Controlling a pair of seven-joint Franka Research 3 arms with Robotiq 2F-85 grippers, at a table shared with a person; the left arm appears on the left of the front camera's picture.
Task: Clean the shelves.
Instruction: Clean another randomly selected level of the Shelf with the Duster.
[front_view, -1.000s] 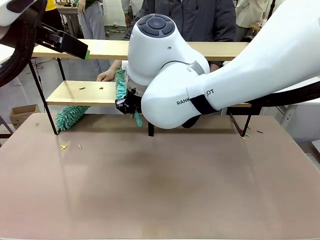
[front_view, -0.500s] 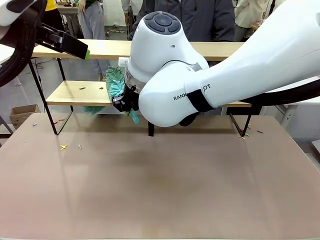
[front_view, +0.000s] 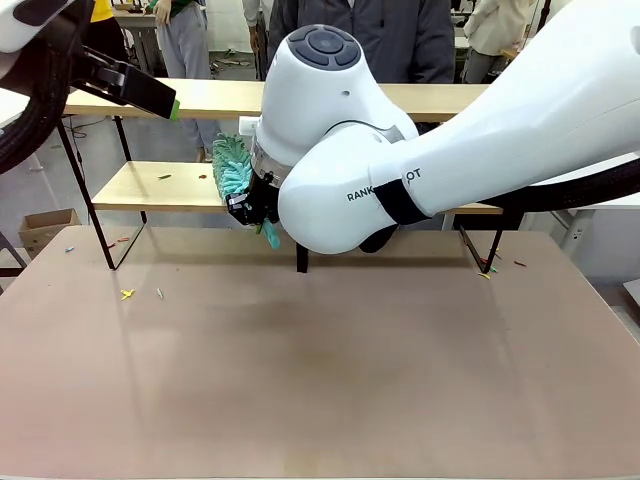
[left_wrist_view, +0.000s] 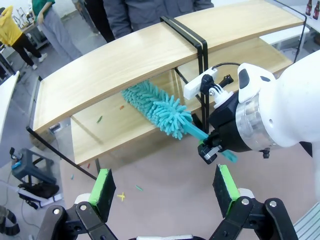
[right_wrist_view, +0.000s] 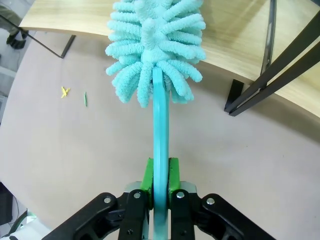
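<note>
The right gripper (right_wrist_view: 160, 175) is clamped tight on the flat, smooth turquoise plastic handle of a duster (right_wrist_view: 155, 45), its green pads (right_wrist_view: 146, 175) pressed against both faces of the handle. From that grip the handle runs straight out to a fat, shaggy head of soft chenille fingers in the same turquoise. In the left wrist view the duster (left_wrist_view: 157, 106) lies with its long axis slanting from the gripper up and away, the fluffy head pushed in between the two boards and lying over the lower one. The shelves (front_view: 160, 187) are long, pale, smooth wooden planks on a thin black metal frame with a black centre post, standing at the far side of the matte tan table (front_view: 320, 380), their long axis running across it from side to side. The left gripper (left_wrist_view: 165, 187) hangs above the table with its jaws spread wide and nothing between them. Small yellow and green scraps (front_view: 128, 294) lie on the table near the rack's left leg.
</note>
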